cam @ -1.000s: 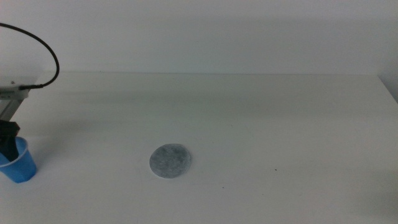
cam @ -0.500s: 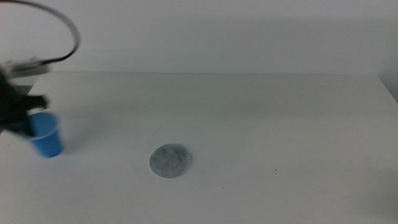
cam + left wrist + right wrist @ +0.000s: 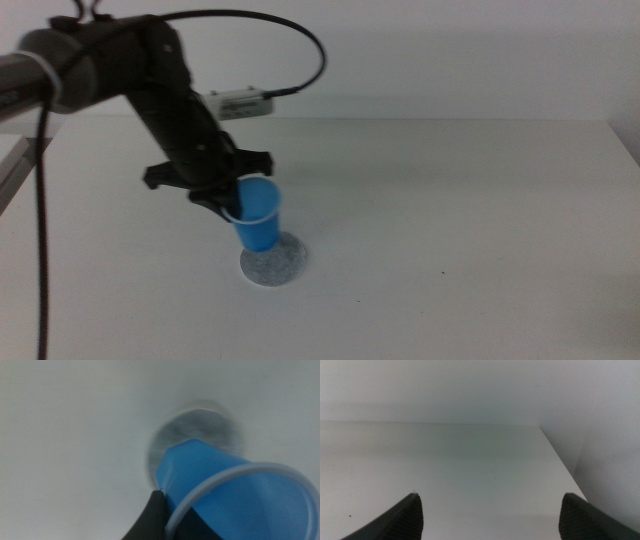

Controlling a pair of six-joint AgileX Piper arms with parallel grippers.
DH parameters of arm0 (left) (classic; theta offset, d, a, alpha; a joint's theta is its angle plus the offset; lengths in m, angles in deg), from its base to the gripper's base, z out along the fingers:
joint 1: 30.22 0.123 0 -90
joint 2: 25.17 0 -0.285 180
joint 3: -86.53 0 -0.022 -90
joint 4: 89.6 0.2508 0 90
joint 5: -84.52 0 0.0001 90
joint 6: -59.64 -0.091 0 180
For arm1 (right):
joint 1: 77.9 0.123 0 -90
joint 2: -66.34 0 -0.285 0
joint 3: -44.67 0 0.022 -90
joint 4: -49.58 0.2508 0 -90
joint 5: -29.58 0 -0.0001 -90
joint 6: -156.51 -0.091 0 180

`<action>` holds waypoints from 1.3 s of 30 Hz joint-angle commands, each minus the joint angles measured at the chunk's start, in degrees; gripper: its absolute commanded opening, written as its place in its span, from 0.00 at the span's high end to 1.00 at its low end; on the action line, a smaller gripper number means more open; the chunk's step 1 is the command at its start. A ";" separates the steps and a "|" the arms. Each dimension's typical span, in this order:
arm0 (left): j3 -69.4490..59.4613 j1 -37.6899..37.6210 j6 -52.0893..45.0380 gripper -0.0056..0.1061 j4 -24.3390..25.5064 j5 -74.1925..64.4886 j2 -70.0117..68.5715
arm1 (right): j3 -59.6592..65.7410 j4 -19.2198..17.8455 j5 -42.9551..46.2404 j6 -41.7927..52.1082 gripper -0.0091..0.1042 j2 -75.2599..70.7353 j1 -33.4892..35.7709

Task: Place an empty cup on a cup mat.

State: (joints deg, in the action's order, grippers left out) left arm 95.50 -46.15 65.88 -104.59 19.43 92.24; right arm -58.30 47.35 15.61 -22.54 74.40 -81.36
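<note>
My left gripper (image 3: 232, 203) is shut on the rim of the bright blue cup (image 3: 259, 217) and holds it tilted over the speckled grey cup mat (image 3: 275, 264). The cup's base is at or just above the mat's far-left part; I cannot tell if it touches. In the left wrist view the cup (image 3: 225, 485) with its pale rim covers part of the mat (image 3: 200, 427), and one dark jaw grips the rim. The right gripper (image 3: 490, 510) is out of the middle view; in its own wrist view its jaws stand wide apart and hold nothing.
The white table (image 3: 450, 220) stretches around the mat, with its far edge against a pale wall. A black cable (image 3: 300, 40) loops above the left arm. The right wrist view shows the table's corner (image 3: 540, 427).
The left arm has carried the cup from the table's left edge up and rightward to over the mat. The mat has not moved.
</note>
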 commanded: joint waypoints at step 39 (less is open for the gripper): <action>6.68 -0.39 -10.82 0.11 2.43 -4.88 -9.57 | 0.19 -0.39 0.39 0.23 0.10 -0.28 0.00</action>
State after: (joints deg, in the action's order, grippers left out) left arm 102.71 -47.17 56.22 -103.22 15.27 86.22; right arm -58.30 47.35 15.61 -22.54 74.40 -81.36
